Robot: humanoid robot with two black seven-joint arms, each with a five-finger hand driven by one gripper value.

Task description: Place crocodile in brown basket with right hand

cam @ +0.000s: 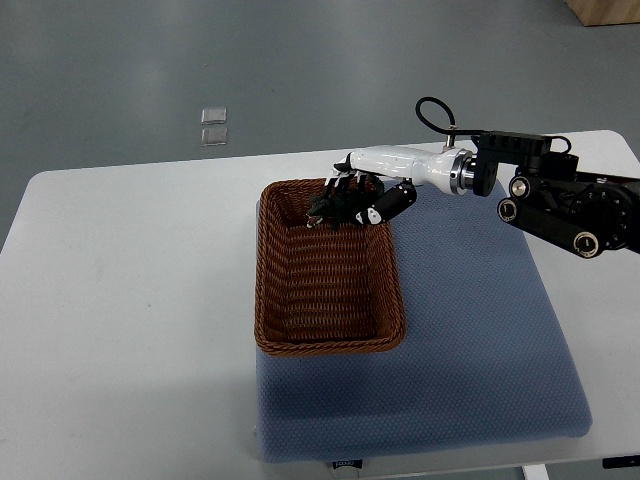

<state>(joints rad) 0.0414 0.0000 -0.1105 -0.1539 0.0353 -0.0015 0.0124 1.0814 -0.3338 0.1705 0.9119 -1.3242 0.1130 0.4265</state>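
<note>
The basket (pixel 330 345) is brown, woven in fine ribbed rows. The mat (pixel 480 330) under it is slate blue with a small dotted weave, and the table (pixel 130 280) is plain white. At the basket's far rim the crocodile (pixel 335 208) is dark green, almost black. The right hand (pixel 378 190) there is glossy white with black fingers (pixel 396 200); its arm (pixel 560 205) is black with a silver ring. The floor (pixel 300 70) is dull grey

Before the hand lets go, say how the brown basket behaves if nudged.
The brown basket, empty woven wicker, is probably light yet stiff. Low and wide, it should slide, not tip; the blue mat may grip it.
</note>
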